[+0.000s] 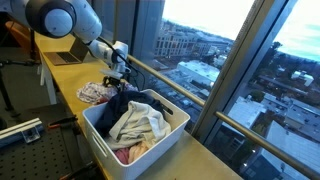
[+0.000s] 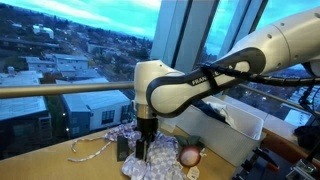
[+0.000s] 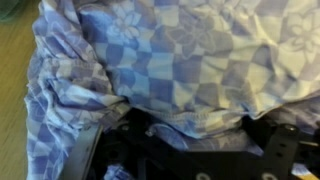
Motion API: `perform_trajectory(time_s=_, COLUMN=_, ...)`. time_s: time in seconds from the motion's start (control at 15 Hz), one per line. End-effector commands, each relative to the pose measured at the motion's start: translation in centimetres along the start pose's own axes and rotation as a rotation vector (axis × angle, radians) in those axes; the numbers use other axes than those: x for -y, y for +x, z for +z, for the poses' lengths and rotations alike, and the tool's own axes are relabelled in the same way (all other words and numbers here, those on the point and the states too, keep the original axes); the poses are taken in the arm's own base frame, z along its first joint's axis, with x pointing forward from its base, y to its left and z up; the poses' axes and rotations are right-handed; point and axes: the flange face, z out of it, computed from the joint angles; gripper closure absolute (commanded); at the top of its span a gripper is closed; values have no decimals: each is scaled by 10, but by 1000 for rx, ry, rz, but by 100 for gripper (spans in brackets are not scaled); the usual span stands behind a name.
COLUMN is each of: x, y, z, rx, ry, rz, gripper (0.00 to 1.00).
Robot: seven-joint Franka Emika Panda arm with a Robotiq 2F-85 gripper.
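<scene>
A blue and white checkered cloth with a flower print (image 3: 170, 50) lies crumpled on the wooden counter and fills the wrist view. My gripper (image 3: 190, 150) is open and down on it, with a fold of the cloth bunched between the two dark fingers (image 3: 285, 150). In both exterior views the gripper (image 2: 143, 150) (image 1: 118, 72) points straight down into the cloth (image 2: 160, 165) (image 1: 95, 93), next to the white laundry basket (image 1: 100, 135). The jaws have not closed on the fabric.
The basket (image 2: 240, 128) is piled with dark, white and pink clothes. A small black object (image 2: 122, 147) and a pinkish round thing (image 2: 190, 155) lie beside the cloth. A laptop (image 1: 68, 57) sits further along the counter. A railing and windows run along the counter's far side.
</scene>
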Motion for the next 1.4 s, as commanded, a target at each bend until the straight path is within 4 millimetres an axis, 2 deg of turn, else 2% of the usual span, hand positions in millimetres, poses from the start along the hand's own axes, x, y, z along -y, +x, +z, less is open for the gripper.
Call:
perform_trajectory(time_s=0.0, x=1, y=5, z=-1, rx=25, ry=-4, rz=-27, gripper=32)
perform_trajectory(time_s=0.53, x=-16, y=-5, z=-44, rx=-12, ry=33, rz=-15, gripper=94)
perform_trajectory(time_s=0.67, x=-20, y=-9, z=-64, rx=-20, ry=44, rz=-13, gripper=100)
perform_trajectory(time_s=0.8, x=-23, y=-21, z=-100, rx=-16, ry=53, rz=10, gripper=96)
perform_trajectory(time_s=0.87, x=-28, y=-30, z=-127, rx=-23, ry=54, rz=24, gripper=96)
perform_trajectory(time_s=1.0, x=-38, y=-41, z=-166, rx=-56, ry=53, rz=55, gripper=96)
perform_trajectory(time_s=1.13, x=-49, y=-56, z=-214, rx=-115, ry=44, rz=93, gripper=96)
perform_trajectory(time_s=1.33, x=-71, y=-86, z=-284, rx=-218, ry=23, rz=160, gripper=96)
